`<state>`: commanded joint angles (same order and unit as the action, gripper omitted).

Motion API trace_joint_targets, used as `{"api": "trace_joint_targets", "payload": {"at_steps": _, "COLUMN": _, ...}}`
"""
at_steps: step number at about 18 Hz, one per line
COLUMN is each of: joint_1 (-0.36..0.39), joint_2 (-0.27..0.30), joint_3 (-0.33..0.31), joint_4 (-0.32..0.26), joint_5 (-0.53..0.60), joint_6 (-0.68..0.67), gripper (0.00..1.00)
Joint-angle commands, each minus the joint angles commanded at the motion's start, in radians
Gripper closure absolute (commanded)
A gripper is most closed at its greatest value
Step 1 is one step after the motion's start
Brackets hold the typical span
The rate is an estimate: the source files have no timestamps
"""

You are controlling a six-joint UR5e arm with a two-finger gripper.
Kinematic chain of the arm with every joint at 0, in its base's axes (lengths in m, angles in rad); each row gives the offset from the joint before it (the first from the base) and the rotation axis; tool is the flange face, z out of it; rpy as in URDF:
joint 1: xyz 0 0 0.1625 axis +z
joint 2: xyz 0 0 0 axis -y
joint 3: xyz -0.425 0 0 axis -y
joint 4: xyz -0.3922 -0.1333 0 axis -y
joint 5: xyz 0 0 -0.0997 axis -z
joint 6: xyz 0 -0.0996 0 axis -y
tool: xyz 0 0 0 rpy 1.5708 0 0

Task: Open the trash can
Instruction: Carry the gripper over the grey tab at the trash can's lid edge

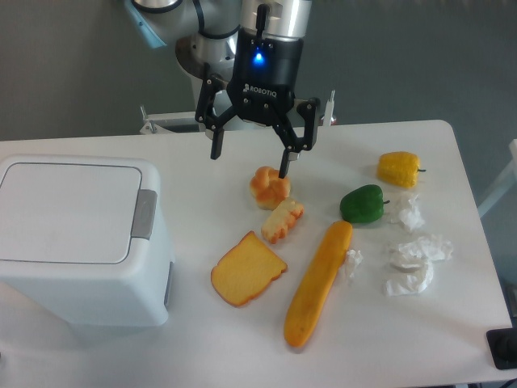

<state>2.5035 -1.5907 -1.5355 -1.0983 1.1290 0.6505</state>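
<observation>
The trash can (73, 242) is a large white boxy bin at the left of the table. Its flat lid (69, 212) is down and its grey push latch (145, 214) faces right. My gripper (249, 162) hangs above the table behind the toy foods, to the right of the bin and well apart from it. Its two black fingers (216, 145) are spread wide with nothing between them. The right fingertip is high above the table.
Toy foods lie right of the bin: a bread slice (246, 279), a small pastry piece (283, 221), a long baguette (317, 283), a green pepper (362, 204), a yellow pepper (399, 168). Crumpled white paper (414, 263) lies at the right. The table's right edge (477, 234) is close.
</observation>
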Motion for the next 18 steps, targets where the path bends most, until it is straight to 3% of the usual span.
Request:
{"api": "trace_joint_targets", "payload": {"at_steps": 5, "joint_1": -0.043, "joint_2": -0.02, "joint_3": 0.008, "joint_4": 0.0, "joint_5": 0.0, "joint_6": -0.087, "gripper": 0.0}}
{"api": "trace_joint_targets", "payload": {"at_steps": 15, "joint_1": -0.058, "joint_2": -0.041, "joint_3": 0.02, "joint_4": 0.0, "joint_5": 0.0, "joint_6": -0.134, "gripper": 0.0}}
{"api": "trace_joint_targets", "payload": {"at_steps": 18, "joint_1": -0.063, "joint_2": -0.052, "joint_3": 0.031, "joint_4": 0.003, "joint_5": 0.0, "joint_6": -0.21, "gripper": 0.0}}
